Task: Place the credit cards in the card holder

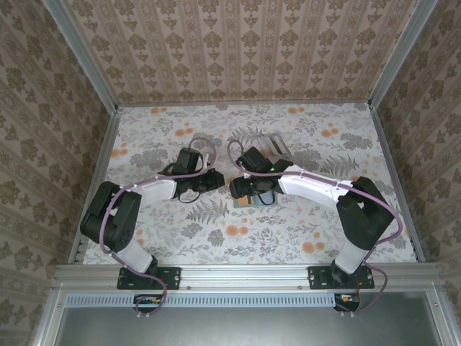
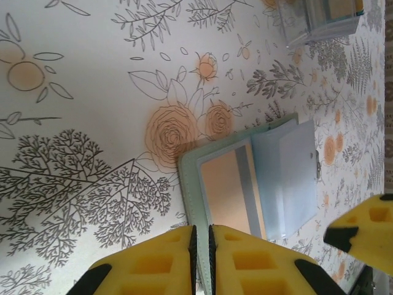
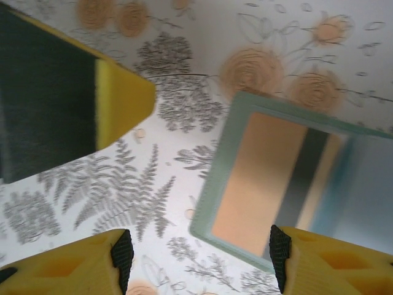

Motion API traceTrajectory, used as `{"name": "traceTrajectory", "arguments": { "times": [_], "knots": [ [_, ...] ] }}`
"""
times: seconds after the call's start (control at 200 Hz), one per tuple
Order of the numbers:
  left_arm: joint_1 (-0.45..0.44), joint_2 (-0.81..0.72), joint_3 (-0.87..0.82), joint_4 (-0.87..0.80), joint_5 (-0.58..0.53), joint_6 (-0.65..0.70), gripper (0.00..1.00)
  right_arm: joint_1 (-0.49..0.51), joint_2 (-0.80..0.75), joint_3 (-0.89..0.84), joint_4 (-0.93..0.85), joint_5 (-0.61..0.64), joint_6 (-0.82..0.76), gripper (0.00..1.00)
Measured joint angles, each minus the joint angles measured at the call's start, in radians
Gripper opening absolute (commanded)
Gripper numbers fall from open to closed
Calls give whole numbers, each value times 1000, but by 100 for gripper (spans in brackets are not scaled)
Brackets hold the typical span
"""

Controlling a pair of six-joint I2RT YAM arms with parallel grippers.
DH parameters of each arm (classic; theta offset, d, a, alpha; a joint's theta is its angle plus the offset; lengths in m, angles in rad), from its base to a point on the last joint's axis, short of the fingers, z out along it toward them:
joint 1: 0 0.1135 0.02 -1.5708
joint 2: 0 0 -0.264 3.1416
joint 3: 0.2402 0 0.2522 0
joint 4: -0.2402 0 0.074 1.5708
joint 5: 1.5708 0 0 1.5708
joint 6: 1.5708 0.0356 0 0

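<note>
Judging the job as partly done: seeing one tan rectangular credit card [image 2: 224, 190], grey-striped along one side, already seated in a pocket of the small muted-green folding card holder [image 2: 285, 178]. Finding that holder lying opened flat near the middle of the floral-print table [image 2: 92, 92]. Noticing something tan in the clear plastic slotted stand [image 2: 319, 21] further back, possibly another card to bring over; not managing to tell for certain. Holding the left gripper [image 2: 201, 236] empty in the air just left of the holder, with yellow pads almost meeting and the arm reaching in low from the left. Hovering the right gripper [image 3: 199, 252] just above the holder, with fingers spread wide, grasping nothing, and the arm stretching in from the right.
</note>
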Motion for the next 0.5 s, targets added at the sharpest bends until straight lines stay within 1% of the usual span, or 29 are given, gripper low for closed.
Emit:
{"name": "traceTrajectory", "arguments": {
  "times": [0.14, 0.355, 0.5],
  "knots": [
    [8, 0, -8, 4, 0, -6, 17, -19, -14, -11, 1, 10, 9, 61],
    [8, -8, -12, 5, 0, -8, 18, -156, -106, -83, -46, 73, 12, 62],
    [2, -8, -12, 5, 0, -8, 18, -200, -121, -157, -51, 45, 29, 62]
  ]
}}
